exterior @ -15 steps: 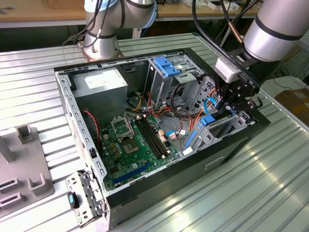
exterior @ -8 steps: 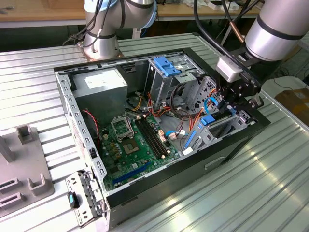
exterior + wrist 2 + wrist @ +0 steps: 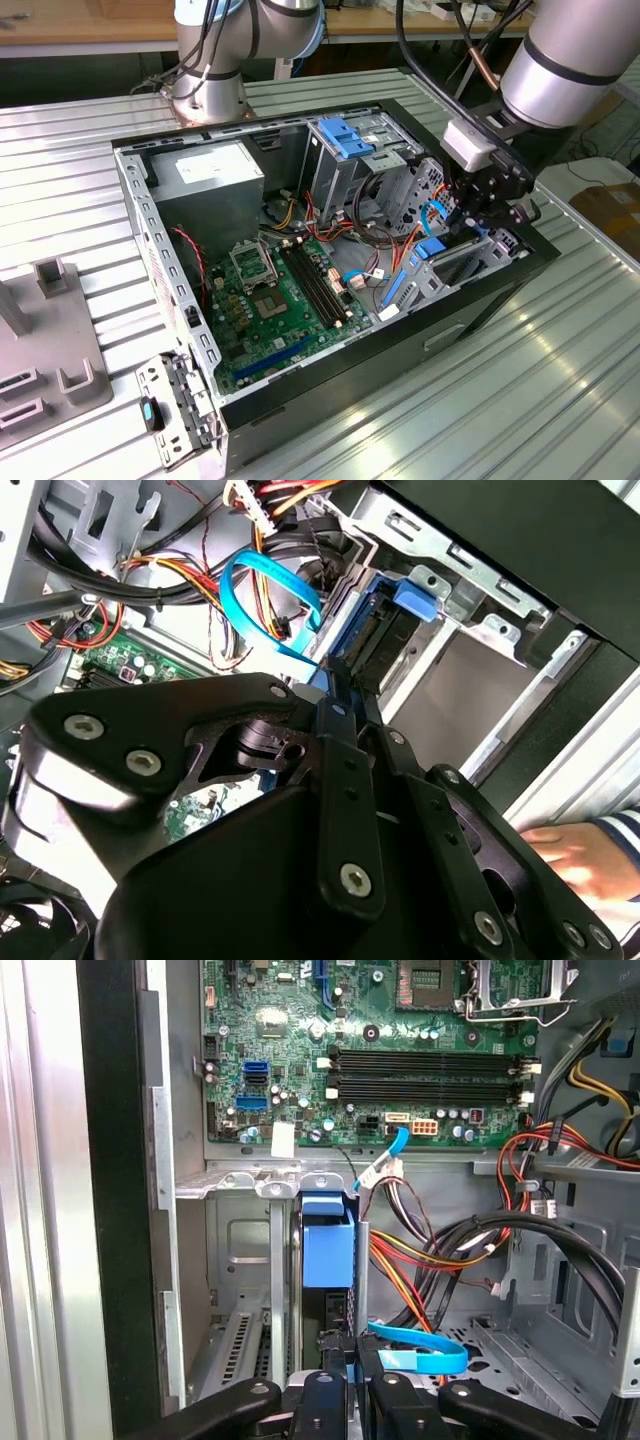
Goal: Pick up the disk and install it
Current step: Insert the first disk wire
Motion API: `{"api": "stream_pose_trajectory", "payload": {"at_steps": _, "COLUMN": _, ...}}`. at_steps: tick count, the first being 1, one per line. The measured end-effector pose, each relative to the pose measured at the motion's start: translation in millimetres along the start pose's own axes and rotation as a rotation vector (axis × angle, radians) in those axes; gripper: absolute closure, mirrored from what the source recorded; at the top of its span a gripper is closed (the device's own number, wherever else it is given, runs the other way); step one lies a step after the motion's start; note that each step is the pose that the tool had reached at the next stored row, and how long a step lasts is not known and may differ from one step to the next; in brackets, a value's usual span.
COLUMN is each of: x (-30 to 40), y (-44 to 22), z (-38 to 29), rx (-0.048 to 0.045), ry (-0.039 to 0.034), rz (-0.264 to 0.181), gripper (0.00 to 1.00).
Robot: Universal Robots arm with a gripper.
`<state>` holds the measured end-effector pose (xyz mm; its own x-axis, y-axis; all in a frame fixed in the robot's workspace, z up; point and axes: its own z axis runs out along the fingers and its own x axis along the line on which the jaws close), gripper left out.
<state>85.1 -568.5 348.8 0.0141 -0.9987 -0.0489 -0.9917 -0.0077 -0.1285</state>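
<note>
The disk stands on edge in the metal bay at the front corner of the open computer case, on the exterior view's right. Its bright blue rail and dark body show in both wrist views, partly sunk between the bay's metal walls. My gripper hangs right over it. The black fingers meet at the disk's near edge, and the gripper is shut on it.
Inside the case lie the green motherboard, a grey power-supply box and a drive cage with a blue latch. A loose blue flat cable and wire bundles crowd the bay. A person's hand rests outside the case.
</note>
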Motion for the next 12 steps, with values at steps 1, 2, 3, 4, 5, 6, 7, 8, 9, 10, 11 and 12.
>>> {"api": "stream_pose_trajectory", "payload": {"at_steps": 1, "x": 0.0, "y": 0.0, "z": 0.1, "rx": 0.0000, "ry": 0.0000, "rz": 0.000, "gripper": 0.84}}
{"api": "stream_pose_trajectory", "payload": {"at_steps": 2, "x": 0.0, "y": 0.1, "z": 0.1, "rx": 0.0000, "ry": -0.0001, "rz": 0.000, "gripper": 0.84}}
{"api": "stream_pose_trajectory", "payload": {"at_steps": 3, "x": 0.0, "y": 0.2, "z": 1.0, "rx": 0.0001, "ry": -0.0005, "rz": 0.000, "gripper": 0.84}}
{"api": "stream_pose_trajectory", "payload": {"at_steps": 4, "x": 0.1, "y": 0.3, "z": 1.4, "rx": 0.0000, "ry": -0.0001, "rz": 0.000, "gripper": 0.84}}
{"api": "stream_pose_trajectory", "payload": {"at_steps": 5, "x": 0.1, "y": 0.3, "z": 1.8, "rx": 0.0000, "ry": 0.0000, "rz": 0.000, "gripper": 0.84}}
{"api": "stream_pose_trajectory", "payload": {"at_steps": 6, "x": 0.1, "y": 0.4, "z": 2.1, "rx": 0.0000, "ry": 0.0000, "rz": 0.000, "gripper": 0.84}}
{"api": "stream_pose_trajectory", "payload": {"at_steps": 7, "x": 0.1, "y": 0.4, "z": 2.6, "rx": 0.0000, "ry": -0.0001, "rz": 0.000, "gripper": 0.84}}
{"api": "stream_pose_trajectory", "payload": {"at_steps": 8, "x": 0.1, "y": 0.5, "z": 3.0, "rx": 0.0000, "ry": 0.0002, "rz": 0.000, "gripper": 0.84}}
{"api": "stream_pose_trajectory", "payload": {"at_steps": 9, "x": 0.2, "y": 0.6, "z": 3.7, "rx": 0.0000, "ry": 0.0004, "rz": 0.000, "gripper": 0.84}}
{"api": "stream_pose_trajectory", "payload": {"at_steps": 10, "x": 0.2, "y": 0.6, "z": 4.0, "rx": -0.0001, "ry": 0.0010, "rz": 0.000, "gripper": 0.84}}
{"api": "stream_pose_trajectory", "payload": {"at_steps": 11, "x": 0.2, "y": 0.7, "z": 4.1, "rx": -0.0001, "ry": 0.0016, "rz": 0.000, "gripper": 0.84}}
{"api": "stream_pose_trajectory", "payload": {"at_steps": 12, "x": 0.2, "y": 0.7, "z": 4.1, "rx": 0.0000, "ry": 0.0024, "rz": 0.000, "gripper": 0.84}}
